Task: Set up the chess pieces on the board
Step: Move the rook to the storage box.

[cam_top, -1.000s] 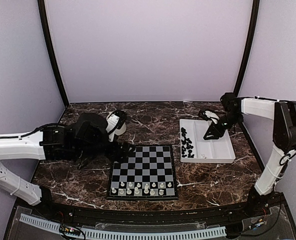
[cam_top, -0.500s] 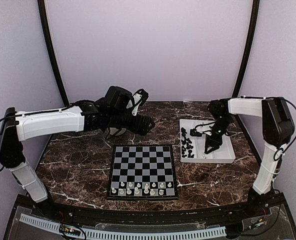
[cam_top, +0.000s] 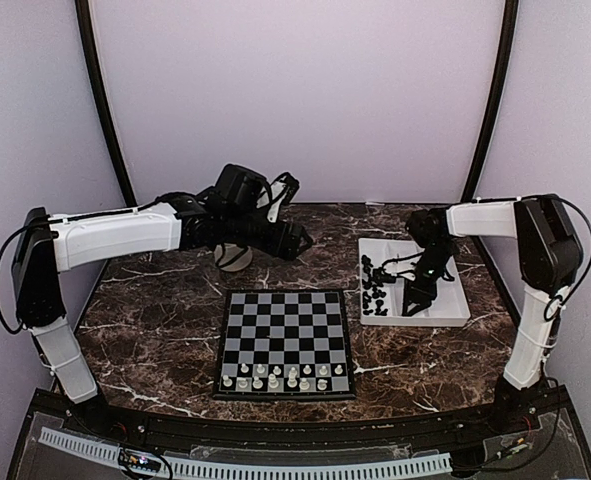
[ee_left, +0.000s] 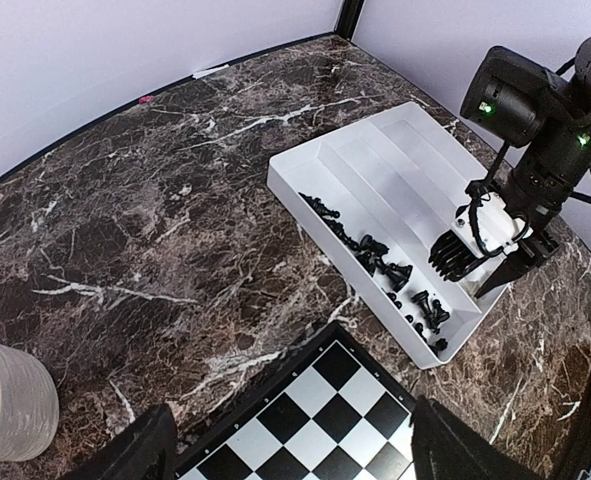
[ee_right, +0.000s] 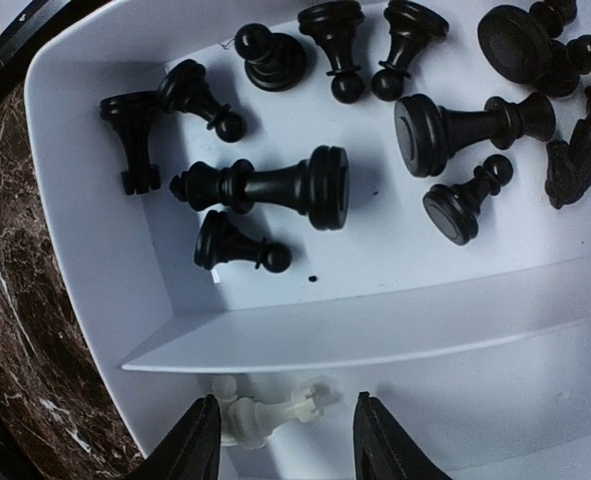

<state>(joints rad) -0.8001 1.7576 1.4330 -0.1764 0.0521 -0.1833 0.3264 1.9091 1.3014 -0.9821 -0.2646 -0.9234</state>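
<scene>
While you look from above, white chess pieces (cam_top: pixel 275 376) line the board (cam_top: pixel 285 320) along its six o'clock edge, and the left gripper (cam_top: pixel 297 240) hovers beyond twelve. On your left wrist view, its fingers are spread and empty. On your right wrist view, the right gripper (ee_right: pixel 285 432) straddles a white piece (ee_right: pixel 265 415) lying in the tray (ee_right: pixel 95 250), unclenched, with black pieces (ee_right: pixel 265 185) at twelve.

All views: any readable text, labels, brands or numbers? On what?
None legible in any view.
The board, the white tray and the cup: no print on them.
The small device on the front rail: too small to read.
</scene>
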